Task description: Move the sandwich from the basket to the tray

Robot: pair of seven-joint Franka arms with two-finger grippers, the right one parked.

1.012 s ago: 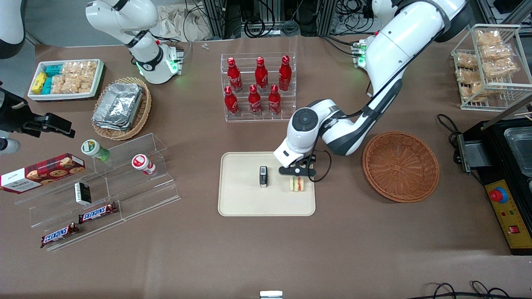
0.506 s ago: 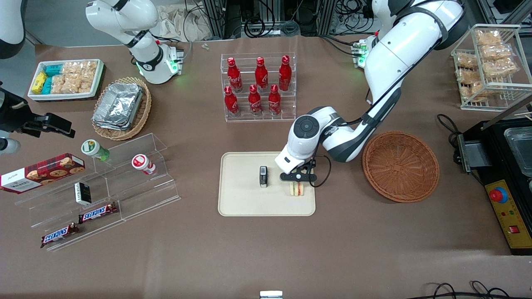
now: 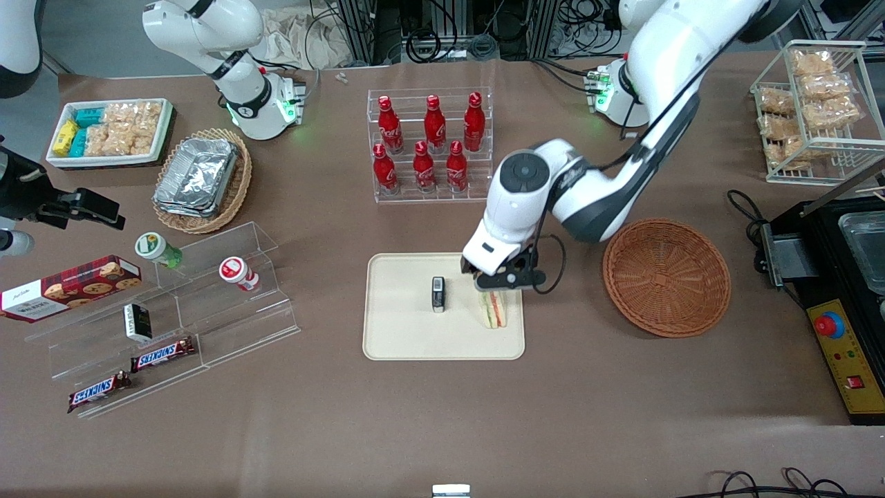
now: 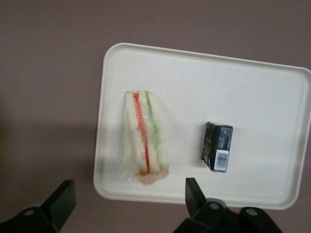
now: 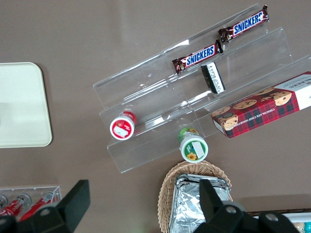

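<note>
Sandwich (image 4: 145, 137) lying on the cream tray (image 4: 262, 107) beside a small black carton (image 4: 217, 146), basket (image 3: 666, 277) near; gripper (image 3: 503, 278) above the sandwich, jaws spread wide, holding nothing.

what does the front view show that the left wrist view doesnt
Of the two, only the front view shows the empty reddish-brown basket, the rack of red bottles, and the left arm with its tool above the sandwich.

Only the left wrist view shows the barcode on the small black box and the open tool's fingers apart, clear of the sandwich.

Both show the sandwich lying on the cream tray beside the box.
</note>
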